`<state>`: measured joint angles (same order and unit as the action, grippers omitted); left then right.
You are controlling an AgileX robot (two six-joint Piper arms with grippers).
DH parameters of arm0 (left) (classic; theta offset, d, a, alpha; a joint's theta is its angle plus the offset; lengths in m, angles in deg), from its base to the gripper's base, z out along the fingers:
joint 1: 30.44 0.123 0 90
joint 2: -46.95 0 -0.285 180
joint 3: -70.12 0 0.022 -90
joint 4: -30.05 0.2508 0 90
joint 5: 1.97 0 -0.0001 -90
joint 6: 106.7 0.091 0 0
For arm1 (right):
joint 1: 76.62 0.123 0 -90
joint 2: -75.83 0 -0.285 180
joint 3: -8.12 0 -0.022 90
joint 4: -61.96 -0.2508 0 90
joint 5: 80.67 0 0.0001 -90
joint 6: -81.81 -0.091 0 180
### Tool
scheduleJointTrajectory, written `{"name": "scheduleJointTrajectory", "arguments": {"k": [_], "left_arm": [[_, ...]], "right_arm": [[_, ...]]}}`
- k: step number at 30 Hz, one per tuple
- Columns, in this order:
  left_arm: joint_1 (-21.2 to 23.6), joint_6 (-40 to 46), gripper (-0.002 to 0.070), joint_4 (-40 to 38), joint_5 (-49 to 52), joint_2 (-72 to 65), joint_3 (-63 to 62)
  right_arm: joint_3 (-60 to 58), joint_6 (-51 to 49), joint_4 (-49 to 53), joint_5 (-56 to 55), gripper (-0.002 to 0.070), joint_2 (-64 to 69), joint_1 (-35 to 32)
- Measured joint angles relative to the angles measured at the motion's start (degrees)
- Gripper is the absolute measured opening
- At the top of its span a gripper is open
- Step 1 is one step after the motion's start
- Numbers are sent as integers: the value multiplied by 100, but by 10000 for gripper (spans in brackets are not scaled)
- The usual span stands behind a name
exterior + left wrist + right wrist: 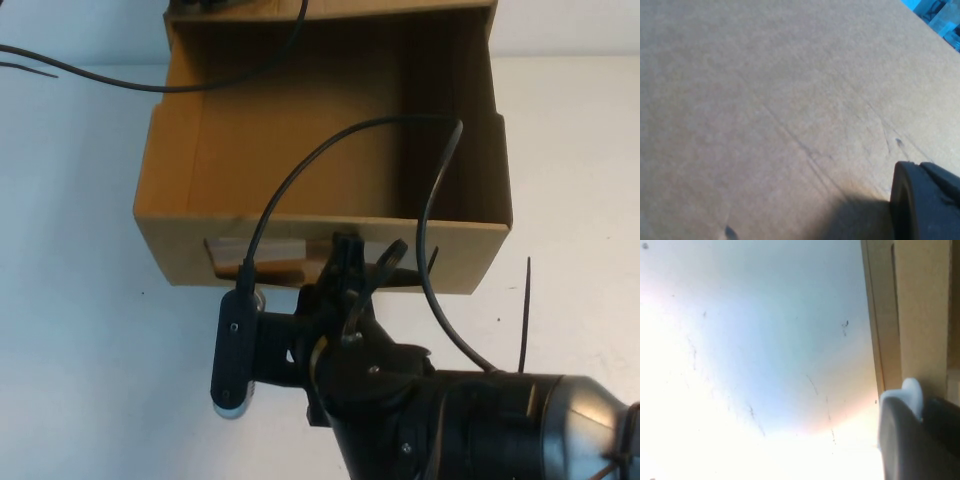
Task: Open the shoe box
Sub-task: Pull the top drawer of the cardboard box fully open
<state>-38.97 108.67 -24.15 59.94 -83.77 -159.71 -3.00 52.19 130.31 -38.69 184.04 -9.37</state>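
Right hand (368, 258) is sitting at the front wall of the brown cardboard shoe box (300, 130), left hand (925, 200) hovering by its cardboard, neither grip tellable; lifting slowly is probably paying.

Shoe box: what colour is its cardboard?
Plain brown shoe box, best seen in the high view.

A pale, bluish-white table (70, 330) lies under bright light, faintly scuffed.

Shoe box (330, 150): brown cardboard, matt, faintly creased and scuffed.
Table (70, 330): white, smooth, lightly scratched, soft sheen.
Right gripper (370, 250): black, matt, plastic-looking.
Right arm shell (570, 420): dark grey, glossy.
Cable (290, 185): black, smooth sheath.
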Motion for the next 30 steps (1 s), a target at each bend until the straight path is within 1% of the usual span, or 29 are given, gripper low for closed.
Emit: {"name": "scheduleJointTrajectory", "arguments": {"k": [2, 4, 8, 10, 11, 13, 19, 21, 23, 26, 28, 30], "left_arm": [[0, -8, -6, 0, 0, 0, 0], [0, -8, -6, 0, 0, 0, 0], [0, -8, -6, -22, 0, 0, 0], [0, -12, -6, -22, 0, 0, 0], [0, -12, -6, -22, 0, -4, 0], [0, -21, -6, -22, 0, -4, 0], [0, 2, -6, -22, 0, -4, -58], [0, 2, -6, -22, 39, -4, -171], [0, 2, -6, 96, 115, -24, -360], [0, -54, -6, 309, 288, -106, -723], [11, -159, -6, 506, 388, -118, -976], [75, -277, -6, 732, 470, -104, -1172]], "right_arm": [[0, 0, 0, 38, 32, 10, 25], [0, 0, 0, 51, 15, 10, 25], [0, -22, 59, 112, 4, 12, 29], [-6, -41, 109, 125, 17, 22, 39], [-16, -50, 139, 130, 34, 22, 50], [-28, -50, 196, 117, 93, 22, 61], [-111, -50, 268, -332, 323, -124, 61], [-126, -50, 373, -658, 364, -307, 84], [-126, -50, 549, -1007, 384, -580, 92], [-126, -50, 752, -1434, 393, -1051, 106], [-126, -50, 795, -1617, 389, -1349, 106], [-126, -50, 808, -1677, 361, -1659, 106]]}}
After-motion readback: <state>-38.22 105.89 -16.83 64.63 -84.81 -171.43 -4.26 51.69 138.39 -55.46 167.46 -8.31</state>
